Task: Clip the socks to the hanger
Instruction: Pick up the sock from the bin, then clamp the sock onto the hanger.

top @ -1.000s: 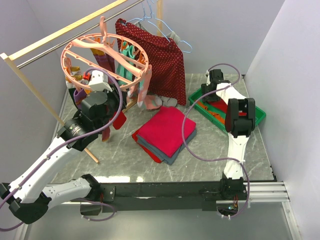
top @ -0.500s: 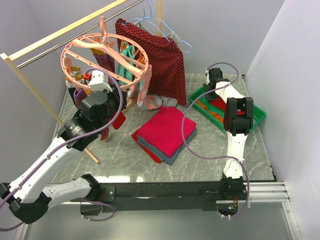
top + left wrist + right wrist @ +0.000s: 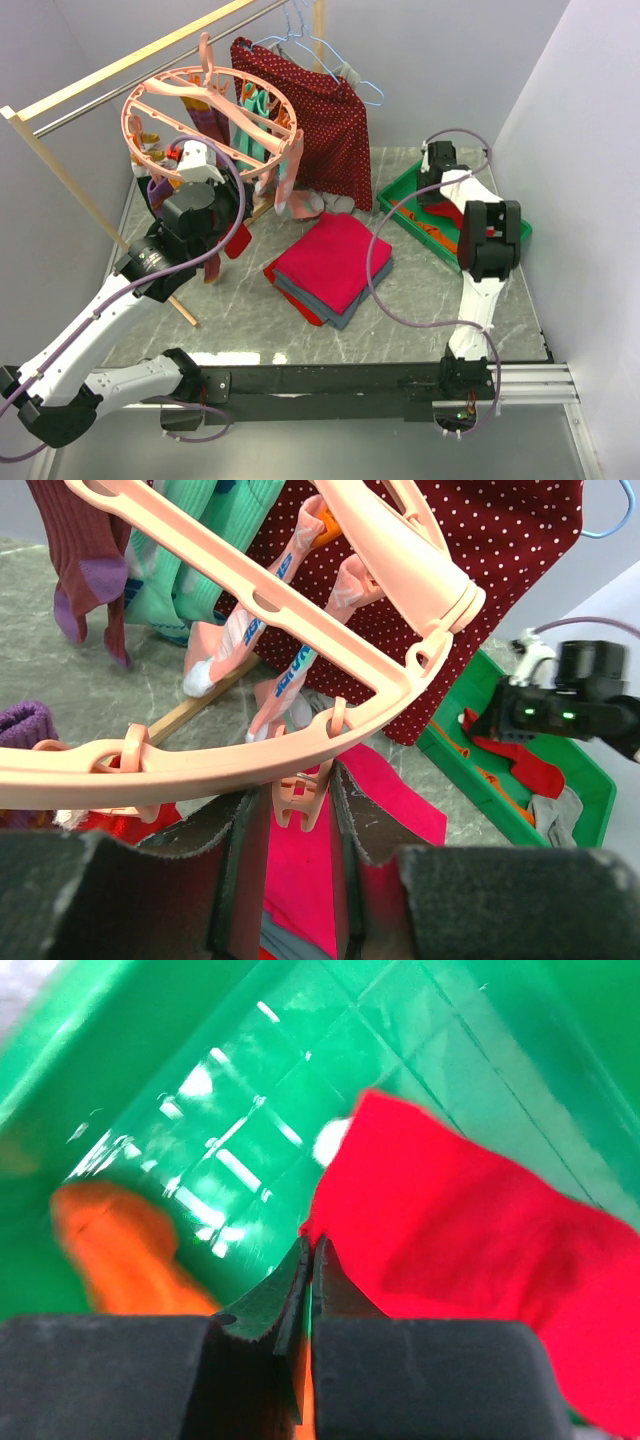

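Note:
The pink round hanger [image 3: 135, 105] hangs from the wooden rail at the back left, with teal [image 3: 200, 540], maroon [image 3: 85, 550] and pink-striped socks [image 3: 240, 645] clipped under it. My left gripper [image 3: 297, 802] sits just below the ring [image 3: 300, 610], shut on a dangling pink clip [image 3: 300, 792]. My right gripper [image 3: 310, 1245] is down in the green tray [image 3: 400, 205], shut, with the corner of a red sock [image 3: 470, 1240] pinched at its fingertips. A grey sock [image 3: 555, 815] lies in the tray too.
A folded red and grey cloth stack [image 3: 335, 265] lies mid-table. A dark red dotted garment [image 3: 325, 120] and light-blue wire hangers [image 3: 330, 55] hang at the back. A slanted wooden leg [image 3: 100, 230] stands by the left arm. Something orange [image 3: 120, 1240] lies in the tray.
The right gripper has shut on the red sock's edge, and the right arm has shifted a little to the right. The left arm and its grip have not changed.

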You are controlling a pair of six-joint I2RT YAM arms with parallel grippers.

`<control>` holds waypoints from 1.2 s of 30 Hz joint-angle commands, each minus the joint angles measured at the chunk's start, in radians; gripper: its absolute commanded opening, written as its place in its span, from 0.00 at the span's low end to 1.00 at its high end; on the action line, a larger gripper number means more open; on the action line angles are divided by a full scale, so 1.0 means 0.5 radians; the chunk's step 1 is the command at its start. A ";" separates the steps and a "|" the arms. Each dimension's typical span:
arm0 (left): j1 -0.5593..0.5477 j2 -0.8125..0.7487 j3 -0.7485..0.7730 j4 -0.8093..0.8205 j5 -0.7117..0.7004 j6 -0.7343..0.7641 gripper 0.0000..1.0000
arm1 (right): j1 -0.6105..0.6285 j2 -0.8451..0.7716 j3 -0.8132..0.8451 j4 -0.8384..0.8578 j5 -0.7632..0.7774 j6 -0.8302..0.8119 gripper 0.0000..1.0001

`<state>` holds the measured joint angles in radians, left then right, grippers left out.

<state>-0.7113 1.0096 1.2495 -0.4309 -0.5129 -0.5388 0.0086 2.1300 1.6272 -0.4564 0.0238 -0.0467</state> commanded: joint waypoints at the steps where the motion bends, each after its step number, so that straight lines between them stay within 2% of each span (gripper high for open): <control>1: -0.007 -0.040 0.069 0.003 0.007 0.016 0.01 | -0.063 -0.431 -0.100 0.232 -0.014 0.081 0.00; 7: -0.007 -0.043 0.069 0.021 0.032 0.004 0.01 | -0.060 -0.836 -0.214 0.330 -0.106 0.142 0.00; 13: -0.007 -0.013 0.090 0.040 0.078 0.001 0.01 | -0.026 -1.280 -0.398 0.483 -0.489 0.317 0.00; 14: -0.007 -0.004 0.096 0.040 0.084 0.001 0.01 | 0.022 -1.390 -0.432 0.523 -0.611 0.333 0.00; 20: -0.007 0.012 0.115 0.070 0.112 -0.011 0.01 | 0.234 -1.704 -0.591 0.726 -0.913 0.492 0.00; 29: -0.004 0.006 0.096 0.110 0.145 -0.051 0.01 | 0.587 -1.913 -0.846 0.907 -1.210 0.691 0.00; 36: -0.004 0.015 0.087 0.138 0.182 -0.085 0.01 | 1.096 -1.870 -1.012 1.198 -1.033 0.768 0.00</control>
<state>-0.7113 1.0130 1.2636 -0.4137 -0.4526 -0.5629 0.4561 1.1908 1.1366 0.0120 -0.5224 0.3050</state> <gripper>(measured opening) 0.301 0.014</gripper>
